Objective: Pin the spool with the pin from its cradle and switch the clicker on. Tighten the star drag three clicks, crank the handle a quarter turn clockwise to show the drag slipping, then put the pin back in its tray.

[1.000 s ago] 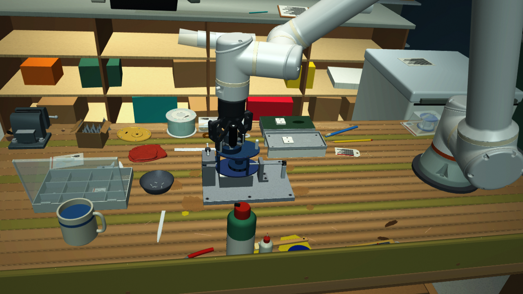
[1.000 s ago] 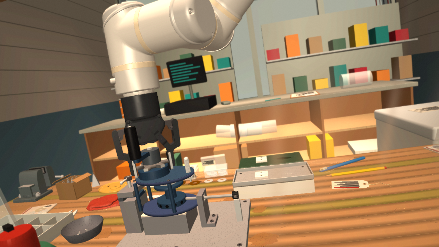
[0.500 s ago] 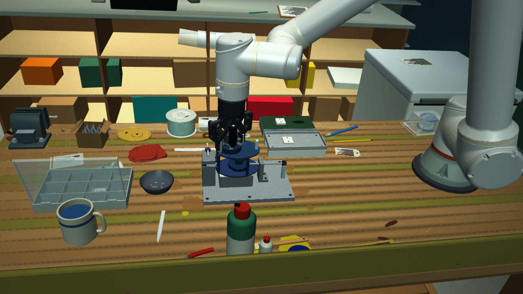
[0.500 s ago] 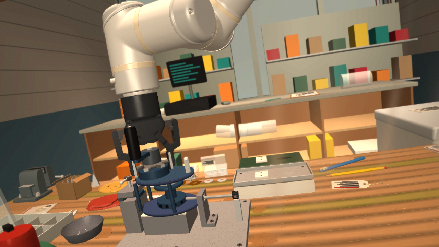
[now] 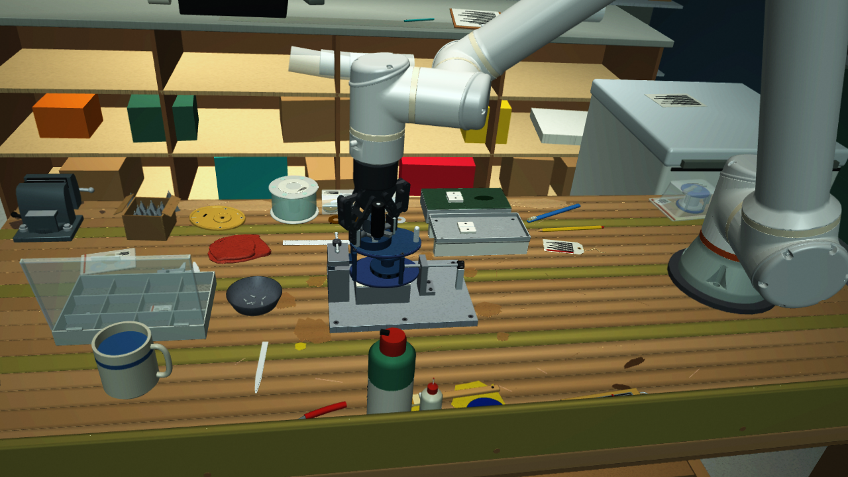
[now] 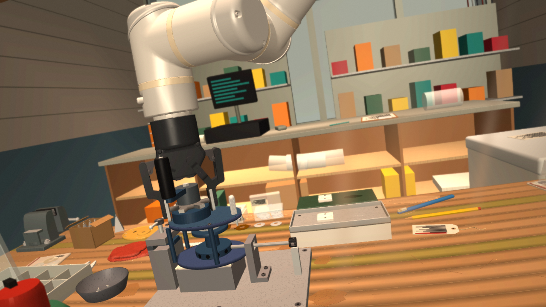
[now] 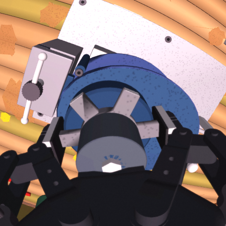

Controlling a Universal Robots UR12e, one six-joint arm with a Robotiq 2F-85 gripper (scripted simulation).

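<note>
The blue spool (image 5: 384,258) (image 6: 208,236) sits on a grey base plate at the middle of the bench, with the grey star drag (image 7: 106,117) (image 6: 188,199) on top of it. The pin (image 6: 261,244) runs sideways through a grey post into the spool hub, its black knob at the outer end. The clicker lever (image 7: 32,88) sits on a grey block beside the spool. My gripper (image 7: 109,130) (image 5: 375,220) comes straight down over the star drag, and its fingers grip the tips of two opposite arms of the star. The crank handle's white knob (image 6: 231,204) stands on the upper flange.
A grey lidded box (image 5: 478,232) lies just behind the reel stand to the right. A dark bowl (image 5: 254,295), a red cloth (image 5: 238,248) and a compartment tray (image 5: 133,299) lie to the left. A green bottle (image 5: 391,371) stands in front near the bench edge.
</note>
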